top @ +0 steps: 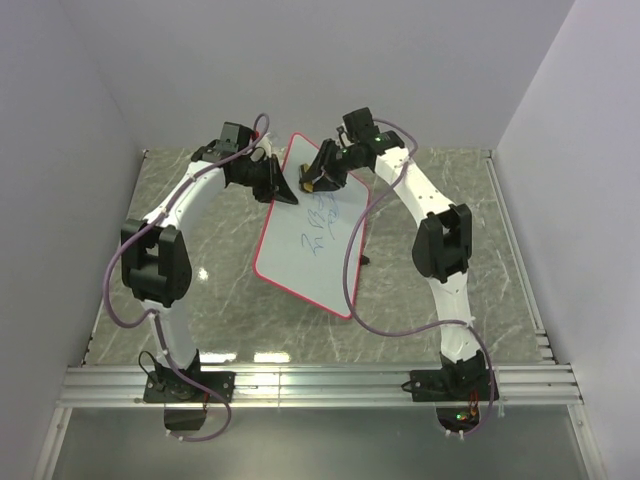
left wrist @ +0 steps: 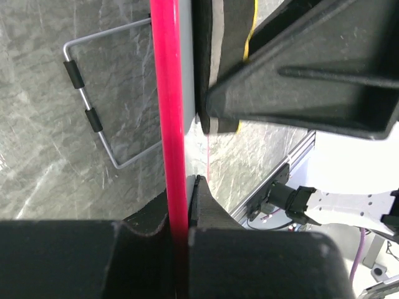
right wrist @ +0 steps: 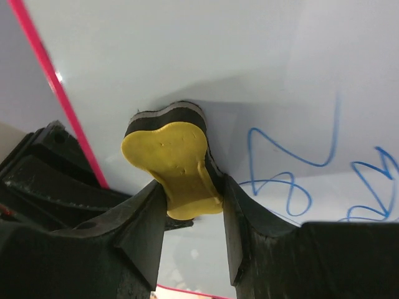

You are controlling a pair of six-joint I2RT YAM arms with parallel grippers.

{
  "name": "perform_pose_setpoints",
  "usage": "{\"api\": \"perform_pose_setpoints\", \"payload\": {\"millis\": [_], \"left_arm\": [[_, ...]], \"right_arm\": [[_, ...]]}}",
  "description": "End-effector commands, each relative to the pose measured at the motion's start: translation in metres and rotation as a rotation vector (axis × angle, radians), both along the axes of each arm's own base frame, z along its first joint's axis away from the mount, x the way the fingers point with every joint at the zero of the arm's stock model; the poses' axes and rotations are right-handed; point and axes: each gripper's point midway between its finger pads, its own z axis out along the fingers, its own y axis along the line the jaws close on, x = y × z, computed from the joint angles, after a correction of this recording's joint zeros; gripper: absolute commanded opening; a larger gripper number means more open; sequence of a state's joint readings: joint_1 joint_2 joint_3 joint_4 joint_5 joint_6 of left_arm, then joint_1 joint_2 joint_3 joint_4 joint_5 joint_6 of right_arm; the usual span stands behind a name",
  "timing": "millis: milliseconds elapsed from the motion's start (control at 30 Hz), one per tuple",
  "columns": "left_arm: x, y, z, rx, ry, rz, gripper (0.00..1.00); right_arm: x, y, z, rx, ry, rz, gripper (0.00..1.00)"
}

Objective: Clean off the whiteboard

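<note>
whiteboard (top: 305, 265), propped aslant, long axis front-to-back

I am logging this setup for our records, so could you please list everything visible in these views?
whiteboard: one, white with red-pink rim, mid-table, raised at a tilt
scribbles: one patch, blue, on the whiteboard's face
eraser: one, yellow with black felt, against the whiteboard
wire stand: one, grey with black sleeves, behind the whiteboard
table: one, grey marbled, under everything
left gripper: one, black, shut on the whiteboard's rim
right gripper: one, black, shut on the eraser
</note>
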State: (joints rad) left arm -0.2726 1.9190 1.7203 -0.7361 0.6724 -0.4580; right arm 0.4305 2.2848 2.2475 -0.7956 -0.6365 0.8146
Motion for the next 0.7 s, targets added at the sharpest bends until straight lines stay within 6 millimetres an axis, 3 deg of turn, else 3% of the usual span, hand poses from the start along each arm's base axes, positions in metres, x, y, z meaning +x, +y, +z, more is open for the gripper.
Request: {"api": "perform_pose_setpoints", "payload": {"millis": [0, 167, 200, 300, 333, 433, 567, 600, 667], "left_arm": [[-0.013, 0.023, -0.062, 0.337, -0.077, -0.106, 0.0], [-0.015, 0.024, -0.053, 0.344, -0.104, -0.101, 0.0], [-0.015, 0.024, -0.052, 0.348, -0.108, -0.098, 0.0], [-0.014, 0.025, -0.049, 0.357, -0.117, -0.096, 0.0], [-0.013, 0.025, -0.048, 0.359, -0.122, -0.095, 0.0], [-0.012, 0.024, -0.045, 0.361, -0.131, -0.095, 0.0], [-0.013, 0.023, -0.045, 0.365, -0.136, -0.101, 0.0], [-0.015, 0.021, -0.046, 0.366, -0.135, -0.107, 0.0], [-0.017, 0.019, -0.048, 0.372, -0.134, -0.116, 0.0]], "right_arm": [[-0.006, -0.012, -0.024, -0.107, 0.061, -0.034, 0.0], [-0.025, -0.05, -0.071, -0.294, 0.142, -0.068, 0.0], [-0.038, -0.061, -0.086, -0.34, 0.174, -0.054, 0.0], [-0.059, -0.083, -0.106, -0.44, 0.2, -0.037, 0.0], [-0.078, -0.092, -0.126, -0.471, 0.259, -0.023, 0.0], [-0.099, -0.099, -0.144, -0.476, 0.294, -0.001, 0.0], [-0.092, -0.088, -0.13, -0.424, 0.275, 0.004, 0.0], [-0.077, -0.078, -0.111, -0.384, 0.221, -0.001, 0.0], [-0.065, -0.059, -0.086, -0.305, 0.178, 0.016, 0.0]]}}
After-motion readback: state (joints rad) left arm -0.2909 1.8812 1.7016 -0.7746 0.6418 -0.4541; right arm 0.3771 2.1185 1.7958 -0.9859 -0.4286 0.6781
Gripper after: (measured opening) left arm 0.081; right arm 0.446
